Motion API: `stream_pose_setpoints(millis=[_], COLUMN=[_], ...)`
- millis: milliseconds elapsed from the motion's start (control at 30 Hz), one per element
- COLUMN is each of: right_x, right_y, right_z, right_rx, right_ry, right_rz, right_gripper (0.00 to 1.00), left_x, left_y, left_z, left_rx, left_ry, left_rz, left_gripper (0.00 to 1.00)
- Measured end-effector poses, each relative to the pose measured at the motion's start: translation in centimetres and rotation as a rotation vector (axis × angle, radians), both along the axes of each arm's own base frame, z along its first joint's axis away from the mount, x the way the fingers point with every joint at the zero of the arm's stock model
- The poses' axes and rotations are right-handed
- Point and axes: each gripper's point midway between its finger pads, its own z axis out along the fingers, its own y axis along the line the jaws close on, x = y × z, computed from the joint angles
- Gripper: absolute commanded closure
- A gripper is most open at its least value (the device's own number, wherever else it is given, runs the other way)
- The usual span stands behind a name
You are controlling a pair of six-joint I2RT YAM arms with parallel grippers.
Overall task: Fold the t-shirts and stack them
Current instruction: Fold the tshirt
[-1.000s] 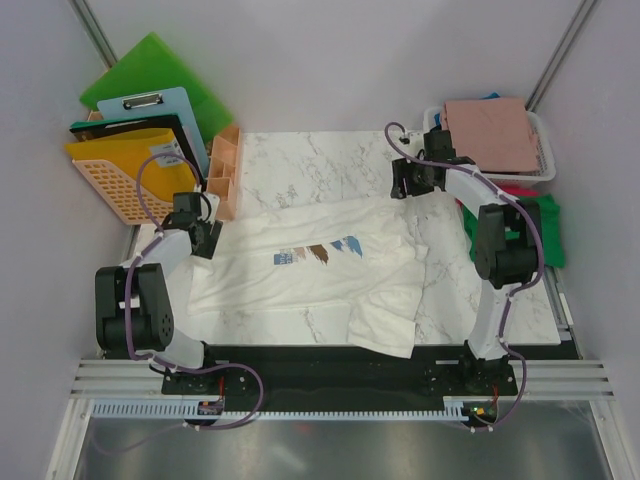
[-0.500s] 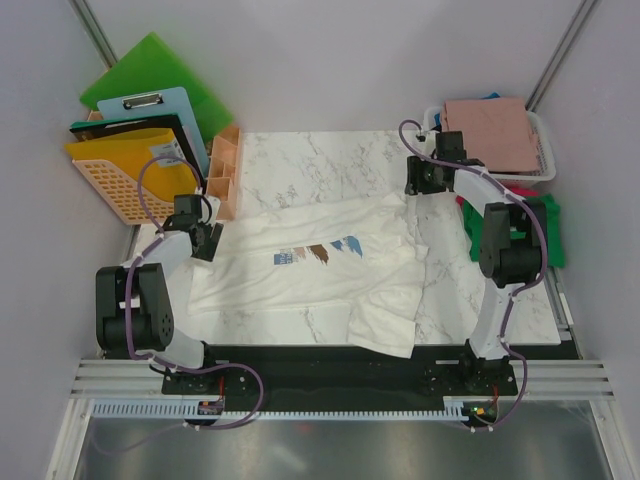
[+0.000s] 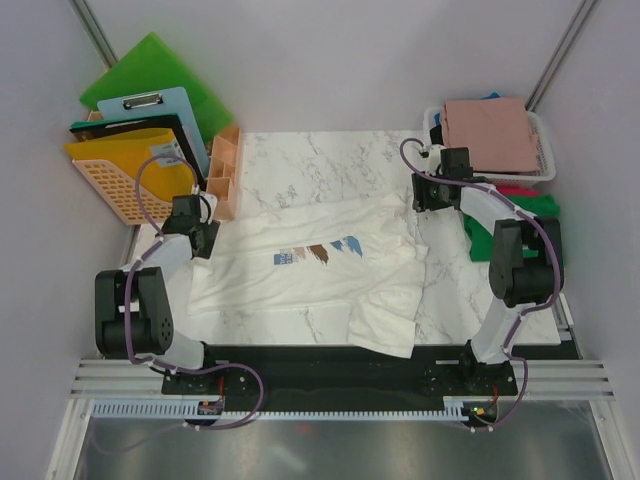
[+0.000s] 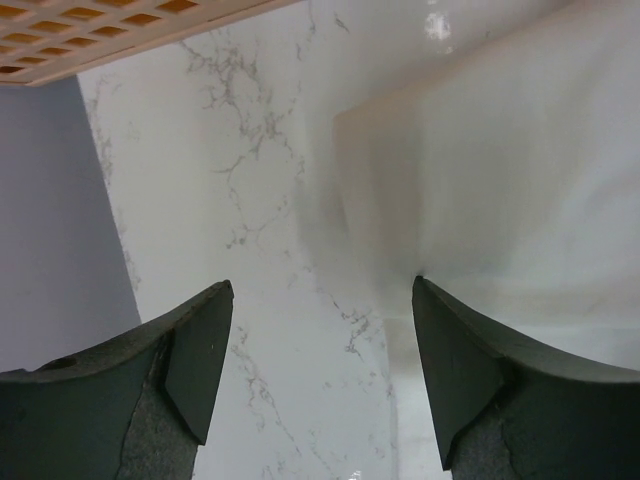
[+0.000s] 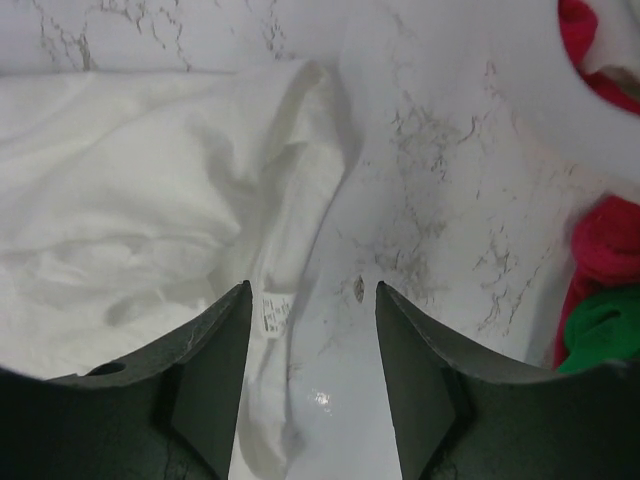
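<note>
A cream-white t-shirt (image 3: 320, 270) lies spread and wrinkled on the marble worktop (image 3: 320, 155), print side up (small blue and brown marks on the chest), with a bunched fold at its near right corner. The left tool (image 3: 203, 240) is at the shirt's left edge, and the right tool (image 3: 422, 198) is at its far right corner. At the far right a folded dusty-pink t-shirt (image 3: 492, 135) rests on a white basket (image 3: 545, 160); a red t-shirt (image 3: 515, 188) and a green t-shirt (image 3: 548, 228) lie just beside it. At the far left stand an orange basket (image 3: 110, 180), green boards (image 3: 150, 65), a blue clipboard (image 3: 155, 105) and a wooden organiser (image 3: 225, 170).
</note>
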Motion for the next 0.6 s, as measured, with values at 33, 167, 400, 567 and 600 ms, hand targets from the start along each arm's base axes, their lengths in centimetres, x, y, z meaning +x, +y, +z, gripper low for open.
stream_pose_setpoints(millis=[33,167,400,567,600], right_x=[-0.6,-2.7,-3.5,-5.9,-6.7], right_y=[0.0,0.1,1.0,2.0,2.5], right_z=[0.0,0.8,5.6,9.2,9.8], right_rx=[-0.001,0.001,0.030,0.060,0.076], right_ry=[0.003,-0.008,-0.118,-0.198,-0.203], right_rz=[0.007,0.034,0.098,0.180,0.206], right_gripper=[0.40,0.39,0.34,0.18,0.15], left_x=[0.0,0.6,0.7,-0.1,-0.3], left_y=[0.2,1.1,0.8,-0.5,-0.7], left_z=[0.3,1.4,2.7,8.7,10.8], left_rx=[0.014,0.067,0.051,0.011,0.008], left_ry=[-0.009,-0.043,-0.087,-0.313,-0.397], left_rz=[0.002,0.015,0.007,-0.035,-0.041], left_gripper=[0.20,0.20,0.20,0.19,0.18])
